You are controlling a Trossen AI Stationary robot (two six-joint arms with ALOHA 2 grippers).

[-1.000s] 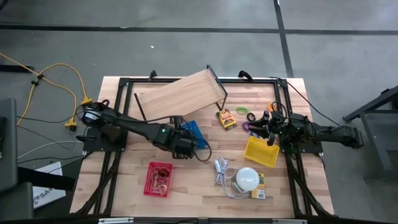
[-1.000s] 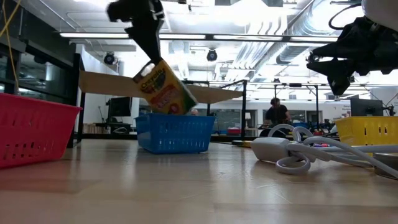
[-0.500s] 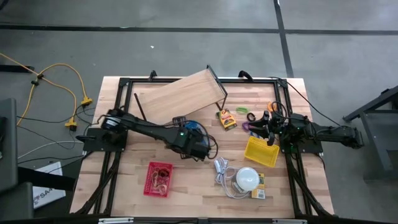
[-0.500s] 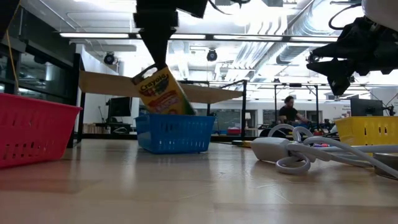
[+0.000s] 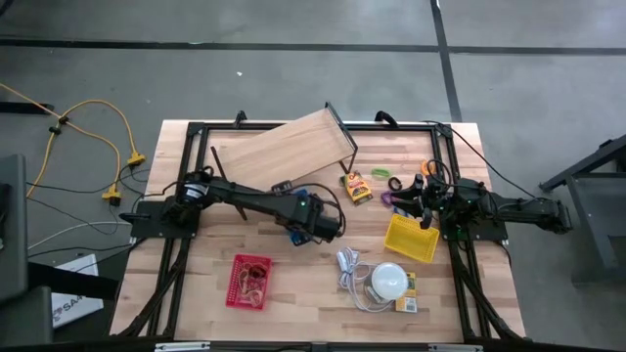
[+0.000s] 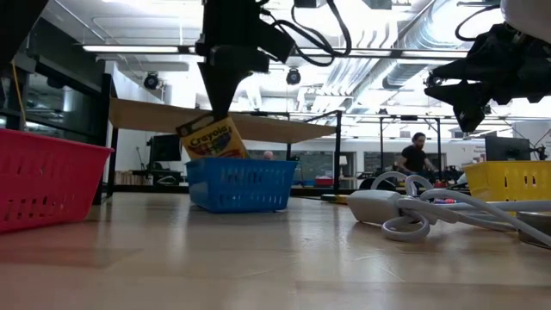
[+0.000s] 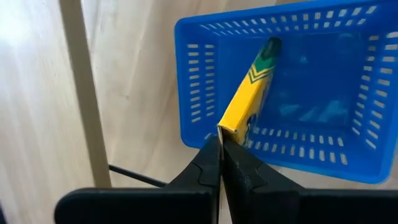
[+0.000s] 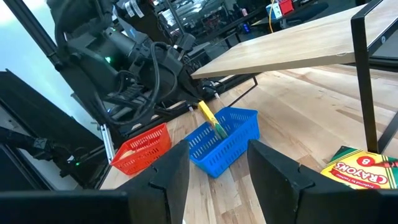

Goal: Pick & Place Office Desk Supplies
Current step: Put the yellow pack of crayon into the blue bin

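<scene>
Reads "Crayola" on the yellow-and-green cardboard crayon box [image 6: 213,140], "CRAYONS 8" on a second yellow crayon box [image 8: 364,168] lying flat on the wooden table [image 5: 303,284]. Held box tilted, long axis steep, lower end dipping into the blue slotted plastic basket [image 7: 286,87], upper corner pinched by the closed left gripper [image 7: 221,146]. Right gripper [image 8: 217,168] with fingers partly open, empty, above the yellow plastic basket [image 5: 411,239].
</scene>
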